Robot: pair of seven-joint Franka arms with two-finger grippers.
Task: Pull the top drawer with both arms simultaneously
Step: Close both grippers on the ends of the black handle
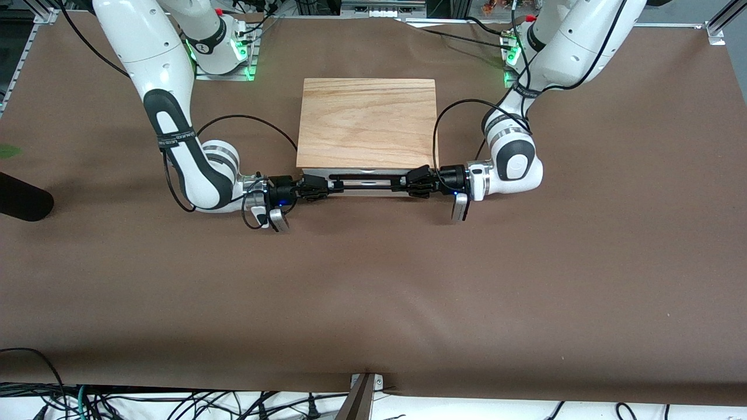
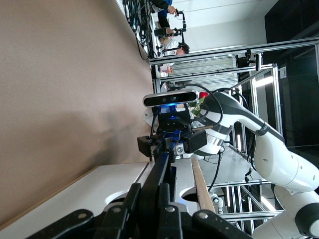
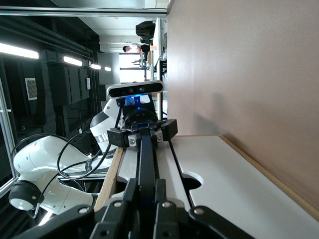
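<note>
Legible text — none. Small white lettering shows on the black band of the right arm (image 1: 175, 139) and on that of the left arm (image 1: 523, 89) — too small to read.

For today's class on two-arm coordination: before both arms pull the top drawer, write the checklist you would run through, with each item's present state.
1. Left tool at the handle's end toward the left arm, closed on it: ok.
2. Right tool at the handle's other end, closed on it: ok.
3. Both tools level with each other along the handle: ok.
4. Top drawer barely out from under the wood-grain lid, pull not yet done: ok.
5. Brown table in front of the drawer free for it to slide out: ok.
6. Grip firm enough not to slip: cannot tell.
</note>
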